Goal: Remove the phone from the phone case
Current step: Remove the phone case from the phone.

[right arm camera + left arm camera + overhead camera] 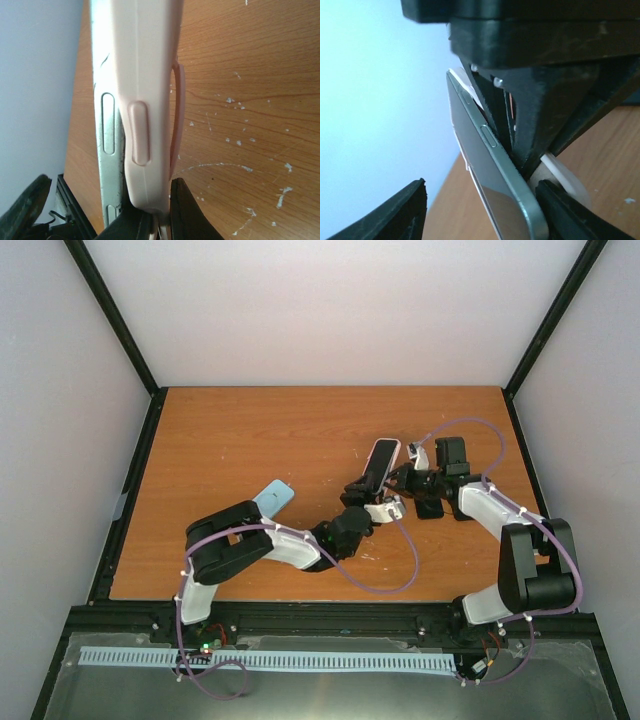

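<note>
Right fingers (pixel 192 215) pinched on phone case (pixel 145 75) lip; left fingers (pixel 385 215) stand half-wide astride phone (pixel 490 170), not clamped. Recommend closing left on phone's bare edge, then peeling apart slowly.

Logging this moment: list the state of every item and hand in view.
phone: raised, edge partly out of the case
phone case: pinched at one end, partly peeled
left hand: open around the phone
right hand: shut on the phone case
light blue item: flat on the table

no readable text on the phone (pixel 481 150), none on the phone case (pixel 145 65)
</note>
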You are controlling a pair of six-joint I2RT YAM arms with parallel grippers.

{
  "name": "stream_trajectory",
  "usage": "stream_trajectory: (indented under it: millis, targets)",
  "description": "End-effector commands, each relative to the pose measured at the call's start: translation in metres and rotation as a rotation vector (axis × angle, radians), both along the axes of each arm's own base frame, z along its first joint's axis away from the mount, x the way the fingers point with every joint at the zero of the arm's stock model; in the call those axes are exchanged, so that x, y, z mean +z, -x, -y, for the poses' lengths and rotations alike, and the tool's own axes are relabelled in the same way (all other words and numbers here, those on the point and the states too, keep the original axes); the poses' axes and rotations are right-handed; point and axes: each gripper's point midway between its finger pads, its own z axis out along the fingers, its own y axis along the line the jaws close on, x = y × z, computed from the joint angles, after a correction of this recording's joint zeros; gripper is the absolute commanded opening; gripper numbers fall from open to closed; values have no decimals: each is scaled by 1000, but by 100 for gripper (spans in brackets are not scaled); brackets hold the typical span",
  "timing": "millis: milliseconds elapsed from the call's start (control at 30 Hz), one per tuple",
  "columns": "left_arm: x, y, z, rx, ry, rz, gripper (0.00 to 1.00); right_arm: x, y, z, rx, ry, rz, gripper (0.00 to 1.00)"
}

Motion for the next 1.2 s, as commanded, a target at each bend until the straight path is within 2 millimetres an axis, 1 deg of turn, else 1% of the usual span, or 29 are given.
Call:
stream_trajectory:
  millis: [0,67,200,300,400,533,733,833,967,1067,1167]
  targets:
    - [18,-7,-14,63,-73,188,52,23,15,-16,91,-113,9,3]
    - [28,-5,-17,68,-59,235,47,23,15,-16,94,-119,5,3]
    - [34,-4,-19,69,-52,265,41,24,15,-17,99,-130,5,3]
    - [30,-5,-17,71,-51,246,40,26,16,-17,103,-131,16,3]
    - [20,-6,-15,68,-56,221,38,32,18,-18,110,-143,33,3]
    - [13,-8,-13,70,-62,207,29,40,19,-18,110,-145,66,3]
    - [18,-7,-15,77,-54,222,12,43,20,-17,111,-146,80,3]
    - [24,-7,-18,89,-49,244,1,42,20,-17,110,-144,81,3]
    - [41,-7,-23,116,-23,290,0,38,16,-13,88,-101,92,3]
    - [64,-6,-30,144,41,315,0,27,7,0,33,10,122,3]
    - [86,-8,-40,173,145,286,1,17,-1,14,-23,95,125,3]
